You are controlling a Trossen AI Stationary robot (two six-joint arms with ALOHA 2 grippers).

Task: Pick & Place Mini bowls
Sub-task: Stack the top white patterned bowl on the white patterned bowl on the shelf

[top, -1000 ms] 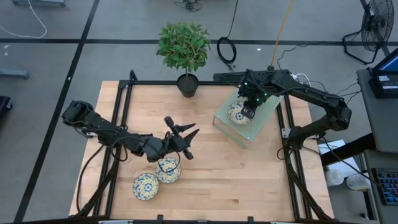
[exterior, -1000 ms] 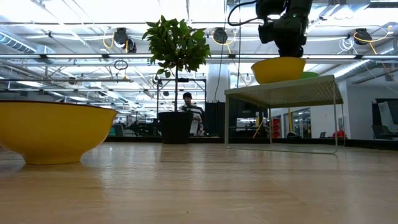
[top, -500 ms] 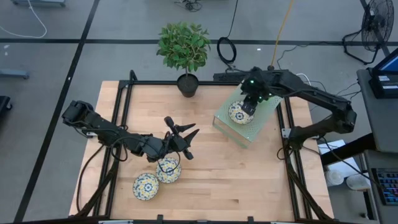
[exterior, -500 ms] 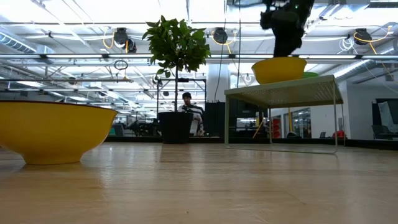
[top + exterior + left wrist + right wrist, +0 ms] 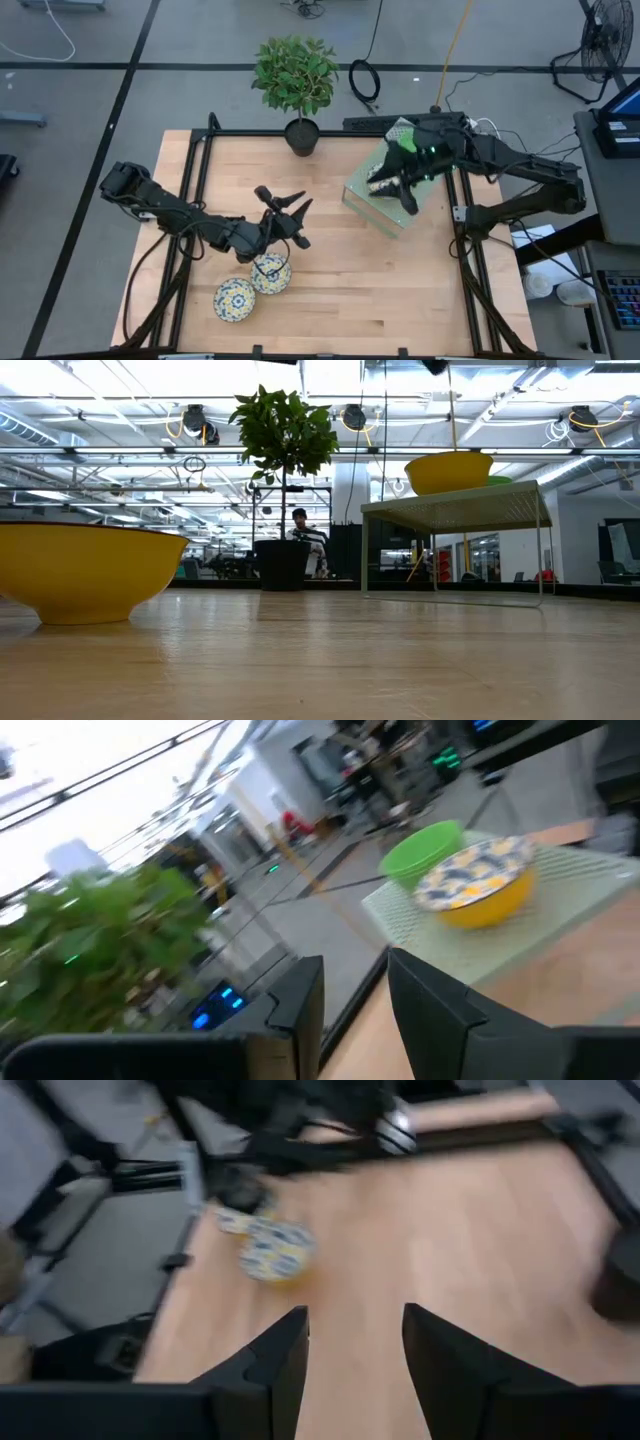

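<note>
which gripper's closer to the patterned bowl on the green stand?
Right. The right gripper is directly above the patterned bowl on the stand; the left gripper hovers mid-table, above the two floral bowls.

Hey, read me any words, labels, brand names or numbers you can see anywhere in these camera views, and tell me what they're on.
No readable text in any view.
Patterned mini bowls: floral decoration only, no lettering.
Green mini bowl: plain.
Pale green raised stand: unmarked.
Screen at the table's right: too small to read.
Room behind the table in the low view: any signs are too small to read.
</note>
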